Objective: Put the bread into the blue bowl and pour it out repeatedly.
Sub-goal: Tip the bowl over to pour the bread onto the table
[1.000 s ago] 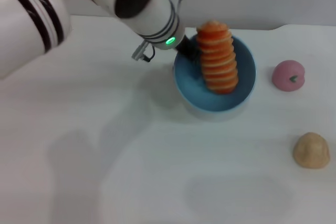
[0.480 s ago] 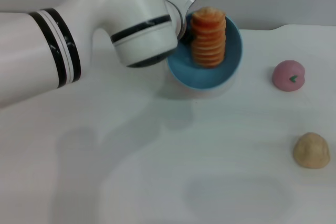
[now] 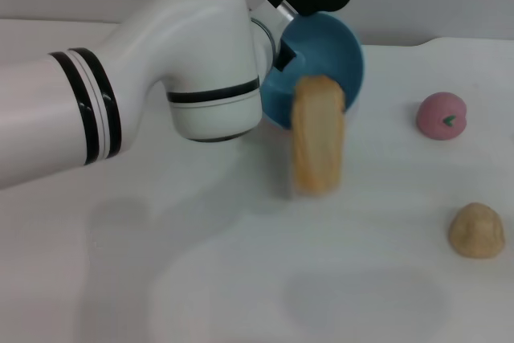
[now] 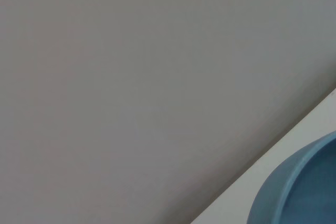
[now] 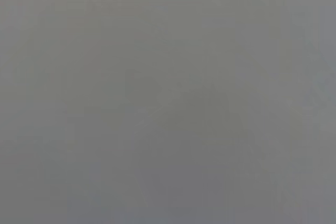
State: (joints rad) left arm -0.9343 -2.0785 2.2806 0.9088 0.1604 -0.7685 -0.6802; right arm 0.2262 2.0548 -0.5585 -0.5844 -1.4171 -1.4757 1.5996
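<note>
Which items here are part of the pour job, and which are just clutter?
In the job:
- blue bowl, tipped on its side, held up by the left gripper
- bread, tan underside showing, falling out below the bowl's rim

Lying about:
- pink peach-like toy on the table
- round beige lump

head view down over table [image 3: 241, 279], left wrist close on blue bowl [image 4: 294, 187]

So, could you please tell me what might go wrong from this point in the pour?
1. The bread is sliding out of the tipped blue bowl, tan underside showing; it may tumble or roll toward the pink toy or the beige lump.
2. The left gripper holds the bowl by its rim; tilted this steeply, the bowl might slip.
</note>
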